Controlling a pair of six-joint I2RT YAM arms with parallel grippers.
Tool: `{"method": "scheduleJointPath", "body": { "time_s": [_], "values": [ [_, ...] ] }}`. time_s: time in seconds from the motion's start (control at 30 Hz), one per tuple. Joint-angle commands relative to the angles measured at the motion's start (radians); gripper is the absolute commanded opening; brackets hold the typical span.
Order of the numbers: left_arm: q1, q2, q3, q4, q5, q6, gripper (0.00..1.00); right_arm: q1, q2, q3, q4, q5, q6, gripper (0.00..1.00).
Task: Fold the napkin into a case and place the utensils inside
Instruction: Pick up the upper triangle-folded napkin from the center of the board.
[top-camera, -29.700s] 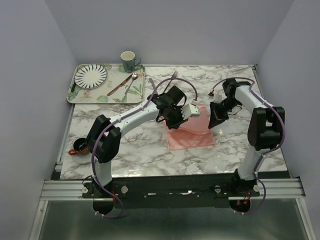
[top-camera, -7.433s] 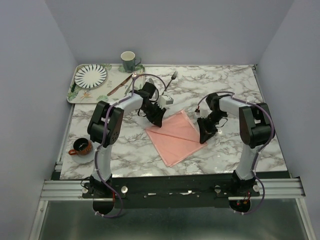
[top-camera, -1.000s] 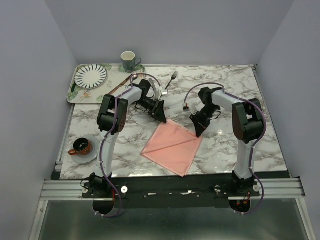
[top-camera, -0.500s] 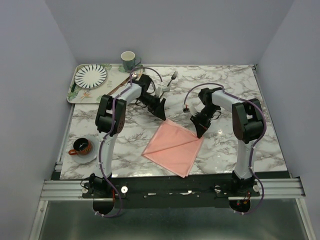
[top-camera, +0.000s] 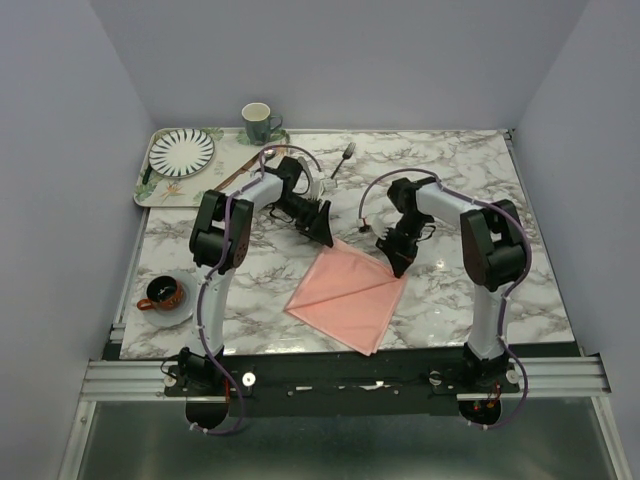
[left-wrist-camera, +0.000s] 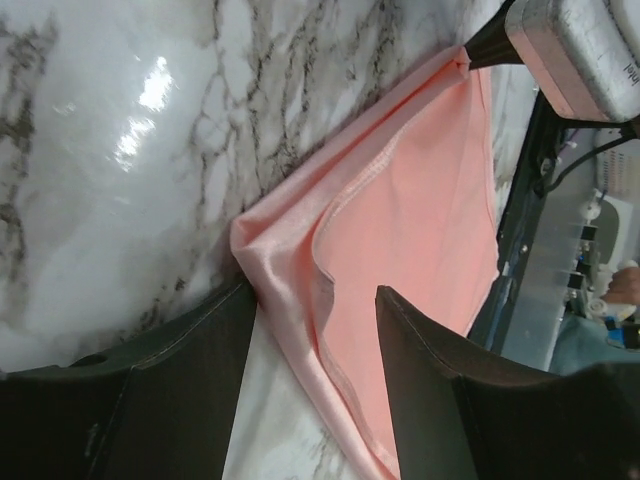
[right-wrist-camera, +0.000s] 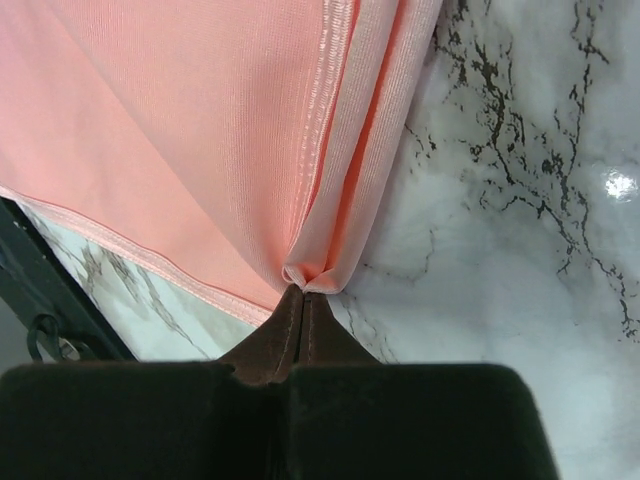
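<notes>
The salmon-pink napkin lies folded flat on the marble table as a layered diamond; no narrow case is in view. My left gripper stands at its far corner. In the left wrist view this gripper is open, with the napkin's layered corner lying between the two dark fingers. My right gripper is shut on the right corner. Seen from the right wrist, the gripper pinches a small bunch of the napkin. Of the utensils, a silver fork lies at the back of the table.
A floral tray at the back left holds a striped plate, a spoon and a brown-handled utensil. A green cup stands at the back on the tray. A brown cup on a saucer sits at the near left.
My left gripper came down to the far corner and opened its jaws. The right arm's wrist shifted slightly left. The napkin has moved to the left and toward the front.
</notes>
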Motion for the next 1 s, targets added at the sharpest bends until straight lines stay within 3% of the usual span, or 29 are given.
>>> {"method": "scheduleJointPath", "body": {
  "time_s": [0.0,0.57,0.8,0.97],
  "values": [
    [-0.007,-0.041,-0.15,0.093,-0.063,-0.063,0.67,0.025,-0.077,-0.056,0.08,0.066,-0.074,0.01],
    [0.009,-0.027,-0.119,0.133,-0.06,-0.043,0.74,0.113,-0.306,-0.23,0.277,0.071,-0.201,0.01],
    [0.017,-0.015,-0.115,0.199,-0.083,-0.106,0.73,0.133,-0.377,-0.288,0.318,0.069,-0.234,0.01],
    [0.029,-0.018,-0.11,0.23,-0.1,-0.132,0.67,0.136,-0.384,-0.303,0.314,0.068,-0.232,0.01]
  ]
}}
